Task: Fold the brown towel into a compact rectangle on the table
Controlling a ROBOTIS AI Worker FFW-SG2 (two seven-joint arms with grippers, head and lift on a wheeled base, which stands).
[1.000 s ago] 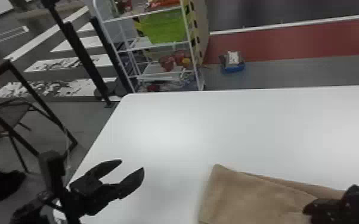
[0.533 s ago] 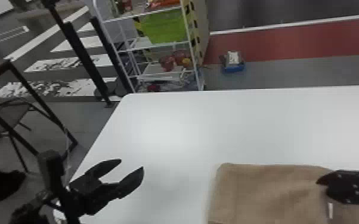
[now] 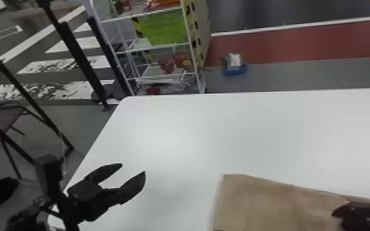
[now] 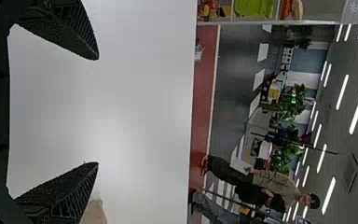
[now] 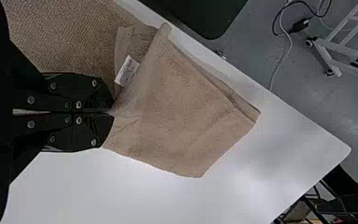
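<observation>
The brown fabric towel (image 3: pixel 264 202) lay at the lower right of the head view, on the smooth white table (image 3: pixel 255 132). Compared with half a second earlier, its upper edge had changed from nearly level to sloping down towards the right, and the right black two-fingered gripper (image 5: pixel 111 112) had moved lower in that frame. The right fingers were closed together, with cloth gathered at their tips; the hold was judged to be a pinch, though the depth of the grip could not be confirmed. The left black two-fingered gripper (image 3: pixel 133 168) had kept its place at the lower left of the head view, fingers spread wide and holding nothing. The change suggested that the right arm was pulling the cloth over or straightening it within a fold; the compact rectangle was assessed as unfinished. The next move called for squaring the edges before release, as a skewed pull could leave the layers misaligned. As to markings, a small white rectangular label (image 5: pixel 127 70) was noted on the towel beside the closed fingers; no wording was recorded from it.
</observation>
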